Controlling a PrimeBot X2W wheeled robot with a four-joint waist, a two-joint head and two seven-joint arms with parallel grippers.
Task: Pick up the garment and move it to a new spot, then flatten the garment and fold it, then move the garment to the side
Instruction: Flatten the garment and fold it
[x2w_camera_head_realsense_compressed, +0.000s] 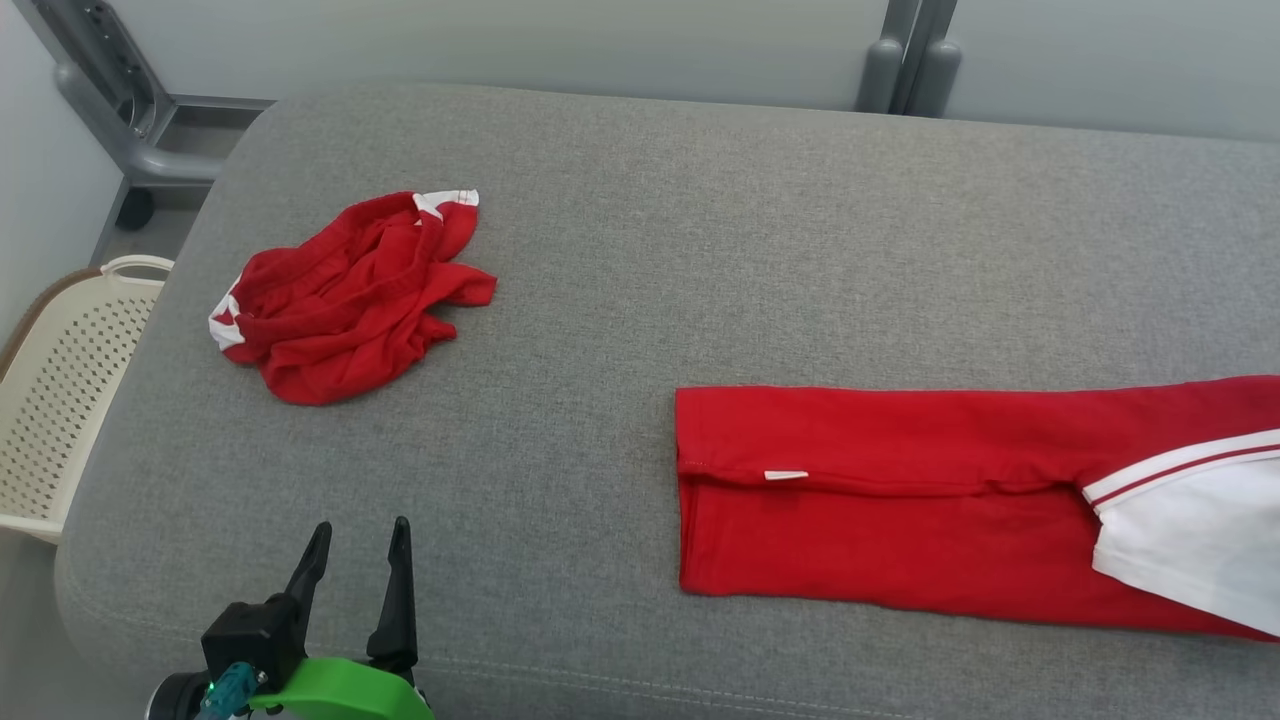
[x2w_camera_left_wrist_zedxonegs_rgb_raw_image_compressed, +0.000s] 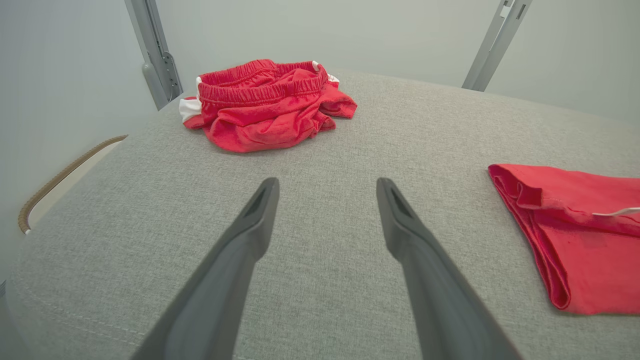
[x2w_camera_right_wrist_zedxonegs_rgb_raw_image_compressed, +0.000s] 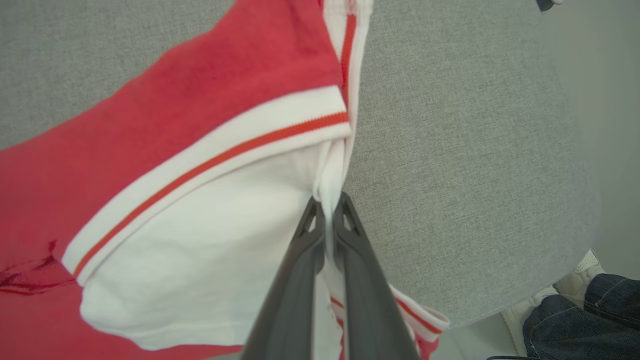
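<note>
A red garment (x2w_camera_head_realsense_compressed: 900, 500) with a white, red-striped sleeve lies folded into a long band on the right of the grey padded surface (x2w_camera_head_realsense_compressed: 760, 250). In the right wrist view my right gripper (x2w_camera_right_wrist_zedxonegs_rgb_raw_image_compressed: 327, 202) is shut on a pinch of the garment's white fabric (x2w_camera_right_wrist_zedxonegs_rgb_raw_image_compressed: 200, 210) at its edge. My left gripper (x2w_camera_head_realsense_compressed: 360, 530) hovers open at the near left, with nothing between its fingers. From the left wrist view, the left gripper (x2w_camera_left_wrist_zedxonegs_rgb_raw_image_compressed: 327, 185) points across bare cushion, and the garment's folded end (x2w_camera_left_wrist_zedxonegs_rgb_raw_image_compressed: 590, 235) lies to its right.
A crumpled pair of red shorts (x2w_camera_head_realsense_compressed: 340, 300) with white trim sits at the far left, ahead of the left gripper (x2w_camera_left_wrist_zedxonegs_rgb_raw_image_compressed: 265, 105). A cream perforated basket (x2w_camera_head_realsense_compressed: 60, 400) stands off the left edge. A person's shoe and jeans leg (x2w_camera_right_wrist_zedxonegs_rgb_raw_image_compressed: 585, 310) are beside the right edge.
</note>
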